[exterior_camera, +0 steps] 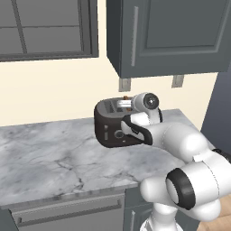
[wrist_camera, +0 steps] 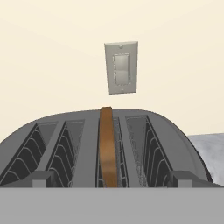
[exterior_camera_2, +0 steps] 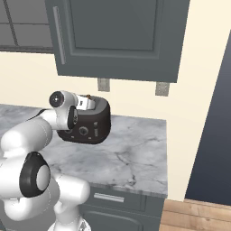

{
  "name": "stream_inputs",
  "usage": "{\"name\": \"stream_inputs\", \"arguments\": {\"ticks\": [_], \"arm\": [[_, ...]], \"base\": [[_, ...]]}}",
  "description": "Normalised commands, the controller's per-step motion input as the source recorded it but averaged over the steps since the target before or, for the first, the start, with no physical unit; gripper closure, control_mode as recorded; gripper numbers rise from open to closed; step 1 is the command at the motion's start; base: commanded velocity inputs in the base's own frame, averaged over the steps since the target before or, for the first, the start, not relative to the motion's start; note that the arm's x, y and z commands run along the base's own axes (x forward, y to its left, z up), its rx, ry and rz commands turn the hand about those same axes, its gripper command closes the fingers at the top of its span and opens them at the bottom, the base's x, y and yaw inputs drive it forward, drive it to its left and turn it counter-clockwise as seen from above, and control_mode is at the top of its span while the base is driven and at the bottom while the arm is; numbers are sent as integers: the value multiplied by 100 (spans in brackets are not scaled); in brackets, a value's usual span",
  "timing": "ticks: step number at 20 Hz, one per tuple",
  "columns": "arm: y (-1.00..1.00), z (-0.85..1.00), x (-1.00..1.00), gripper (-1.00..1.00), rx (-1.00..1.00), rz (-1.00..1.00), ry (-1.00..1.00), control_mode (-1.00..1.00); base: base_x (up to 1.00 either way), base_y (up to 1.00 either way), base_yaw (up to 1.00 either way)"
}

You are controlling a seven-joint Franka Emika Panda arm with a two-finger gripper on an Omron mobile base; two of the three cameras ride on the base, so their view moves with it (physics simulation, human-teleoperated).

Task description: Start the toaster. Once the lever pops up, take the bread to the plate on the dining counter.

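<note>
The dark glossy toaster [exterior_camera: 113, 126] stands at the back of the marble counter, also seen as the toaster [exterior_camera_2: 92, 126] from the right. A brown slice of bread [wrist_camera: 108, 144] stands on edge in a middle slot, its top poking above the slot. My gripper [wrist_camera: 112, 181] hovers just above the toaster's top, open wide, with a fingertip [wrist_camera: 40, 178] on either side of the bread and well apart from it. The hand [exterior_camera: 128, 104] covers most of the slots from the base views. A small slider lever [exterior_camera: 106, 131] sits on the toaster's front beside a round knob [exterior_camera: 118, 134]. The plate and the dining counter are out of view.
Grey wall cabinets [exterior_camera: 171, 36] hang low over the toaster. A wall outlet [wrist_camera: 121, 68] is on the cream wall behind it. The marble counter [exterior_camera: 45, 153] stretches left, with a dishwasher [exterior_camera: 67, 212] below. A tall dark panel [exterior_camera_2: 212, 113] stands farther off beyond the counter's right end.
</note>
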Motion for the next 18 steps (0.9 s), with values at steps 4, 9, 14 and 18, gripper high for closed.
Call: {"name": "stream_inputs", "arguments": {"ticks": [4,9,14,18], "arm": [[0,0,4,-100,0,0,0,-100],[0,0,5,-100,0,0,0,-100],[0,0,4,-100,0,0,4,-100],[0,0,11,-100,0,1,2,-100]], "base": [[0,0,0],[0,0,0],[0,0,0],[0,0,0]]}}
